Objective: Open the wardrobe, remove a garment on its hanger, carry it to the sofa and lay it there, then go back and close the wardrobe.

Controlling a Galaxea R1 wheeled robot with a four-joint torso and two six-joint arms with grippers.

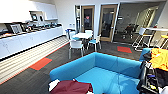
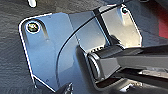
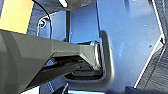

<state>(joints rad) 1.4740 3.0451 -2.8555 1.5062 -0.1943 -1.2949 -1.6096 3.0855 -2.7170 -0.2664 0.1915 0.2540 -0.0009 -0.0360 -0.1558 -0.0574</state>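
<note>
At the near edge of the head view, low and left of centre: the garment (image 1: 71, 87), a maroon jacket with a white sleeve showing at its left side, lying bunched against the near end of the sofa (image 1: 107, 72). Whether it rests fully on the seat or hangs partly over the arm cannot be told, as the frame cuts it off. The hanger cannot be made out among the folds.

Sofa: bright blue, low curved back, seat bare apart from the jacket at its near end. A heap of yellow-orange cloth (image 1: 160, 58) sits at its far right end, above dark equipment.

Beyond: white table (image 1: 82, 35) with white chairs (image 1: 76, 46) around it; long white counter (image 1: 30, 40) along the left wall; red floor patches (image 1: 40, 63) on dark carpet; glazed doors (image 1: 108, 22) at the back.

Grippers: state of both left and right cannot be told; the wrist views give the robot's own dark plate and jointed bar over carpet, with no fingertips clear enough to judge.

Progress, as judged: the jacket is out of the wardrobe and at the sofa, so the opening, the taking out and the carrying appear done, and the laying looks done or nearly so. Remaining: the return to the wardrobe and the closing of its doors.
</note>
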